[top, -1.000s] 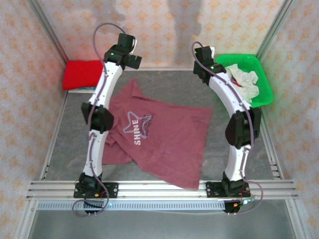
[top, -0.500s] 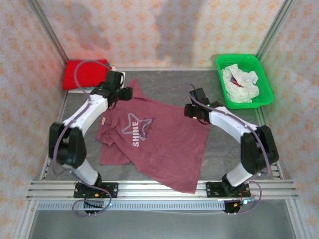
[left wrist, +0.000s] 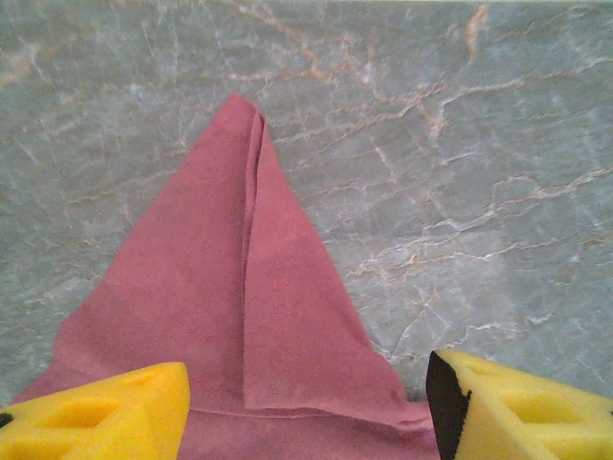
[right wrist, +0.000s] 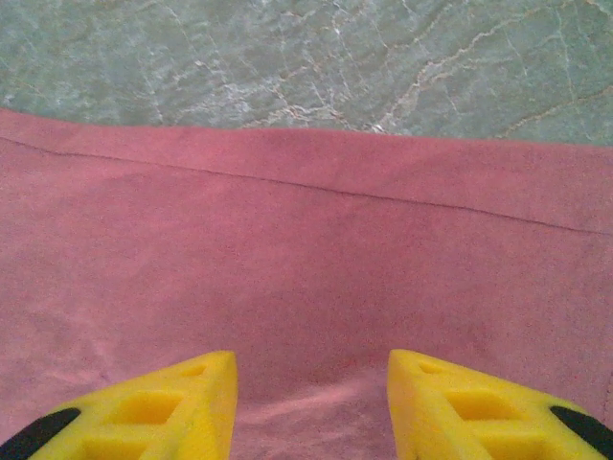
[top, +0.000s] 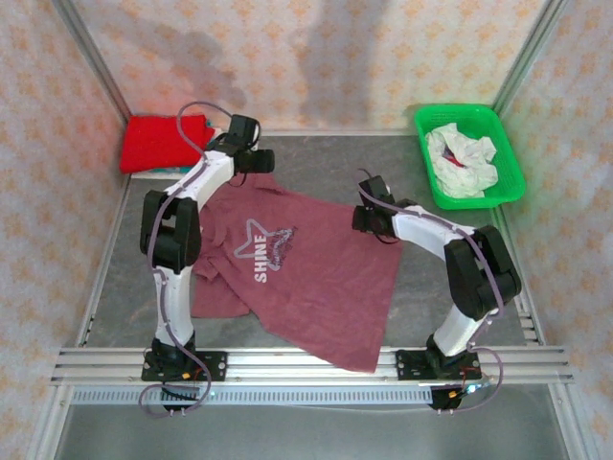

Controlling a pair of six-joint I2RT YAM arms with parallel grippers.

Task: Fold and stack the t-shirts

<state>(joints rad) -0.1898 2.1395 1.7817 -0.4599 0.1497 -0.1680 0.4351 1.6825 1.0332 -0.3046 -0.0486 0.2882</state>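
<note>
The maroon t-shirt with its white star-and-letters print lies spread face up on the grey table. My left gripper is low over its far-left pointed corner. In the left wrist view that maroon corner runs between the open yellow fingers. My right gripper is down at the shirt's far-right edge. Its open fingers straddle flat maroon cloth just inside the hem. A folded bright red t-shirt lies at the back left. A white t-shirt is crumpled in the basket. A teal one is hidden.
The green plastic basket stands at the back right by the wall. Bare marble-grey table runs right of the shirt and along its left side. Metal rails cross the near edge by the arm bases.
Both arms have come down from their raised pose at the back. The left gripper now sits at the shirt's far-left corner, the right at its far-right edge. The shirt has shifted slightly.
</note>
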